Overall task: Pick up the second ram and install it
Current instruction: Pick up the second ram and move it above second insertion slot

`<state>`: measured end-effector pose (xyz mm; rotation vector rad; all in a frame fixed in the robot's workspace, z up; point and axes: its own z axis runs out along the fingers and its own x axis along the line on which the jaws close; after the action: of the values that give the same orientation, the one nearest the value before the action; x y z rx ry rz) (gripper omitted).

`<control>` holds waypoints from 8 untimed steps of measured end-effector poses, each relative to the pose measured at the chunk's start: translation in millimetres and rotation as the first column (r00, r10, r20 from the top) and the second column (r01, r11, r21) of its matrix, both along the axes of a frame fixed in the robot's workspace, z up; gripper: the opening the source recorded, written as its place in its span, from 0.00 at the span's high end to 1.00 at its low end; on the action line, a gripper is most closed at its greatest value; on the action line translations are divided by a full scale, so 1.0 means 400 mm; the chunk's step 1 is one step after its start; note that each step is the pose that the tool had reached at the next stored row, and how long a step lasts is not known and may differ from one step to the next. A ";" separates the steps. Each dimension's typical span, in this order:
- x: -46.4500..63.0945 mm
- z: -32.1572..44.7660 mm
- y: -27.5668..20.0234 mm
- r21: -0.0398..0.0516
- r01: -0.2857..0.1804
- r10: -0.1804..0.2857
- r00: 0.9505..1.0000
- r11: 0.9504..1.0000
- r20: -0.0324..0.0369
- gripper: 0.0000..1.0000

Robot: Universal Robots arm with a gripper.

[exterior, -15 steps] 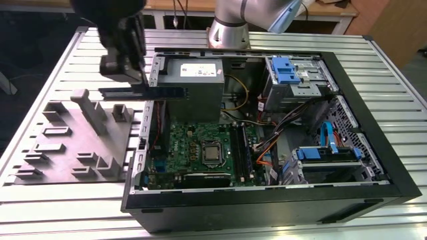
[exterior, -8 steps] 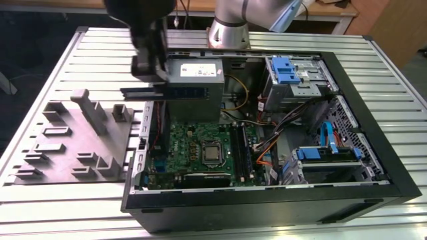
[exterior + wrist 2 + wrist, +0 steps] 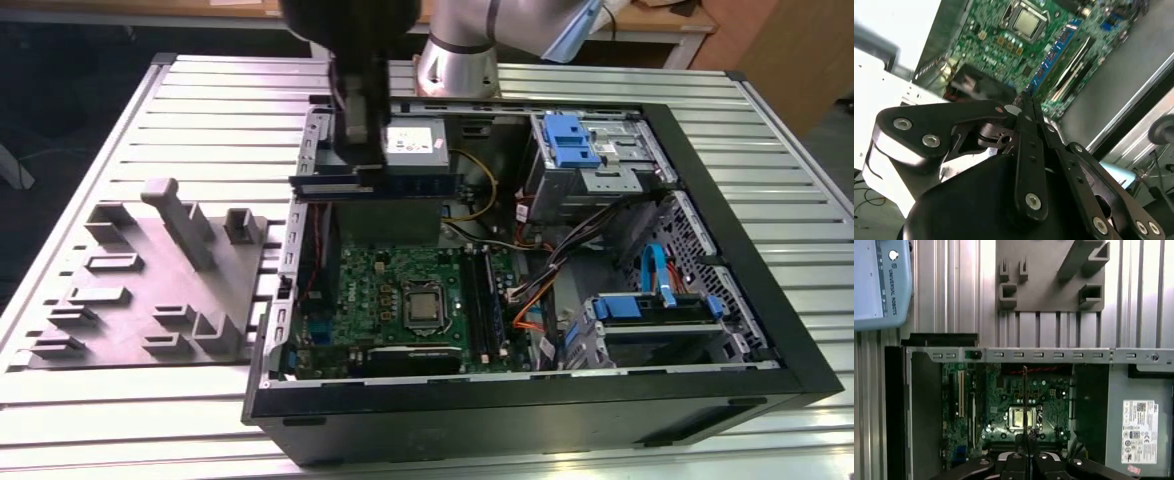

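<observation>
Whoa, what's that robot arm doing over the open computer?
The robot arm's black claw is shut on a thin, long dark circuit-board stick, the second ram. It holds the stick above the open black computer case, over the large green motherboard, and the stick is not yet in a slot. A grey plastic tray with upright blocks sits on the slatted metal table, at the exterior view's left of the case.

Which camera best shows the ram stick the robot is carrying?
The exterior view: the ram stick shows its long flat side, gripped by the tool. The first wrist view shows it edge-on, a thin line; the second wrist view hides it behind the tool.
</observation>
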<state>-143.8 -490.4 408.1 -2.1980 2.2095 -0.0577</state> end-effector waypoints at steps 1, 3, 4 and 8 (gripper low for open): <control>0.007 0.000 0.000 0.000 0.000 0.000 1.000 1.000 0.000 0.89; 0.018 0.000 0.000 0.000 0.000 0.000 1.000 1.000 0.000 0.89; 0.023 0.000 0.000 0.000 0.001 -0.001 1.000 1.000 0.000 0.89; 0.046 -0.001 0.000 0.000 0.004 -0.004 1.000 1.000 0.000 0.89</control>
<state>-125.6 -490.4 407.7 -2.1935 2.2143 -0.0578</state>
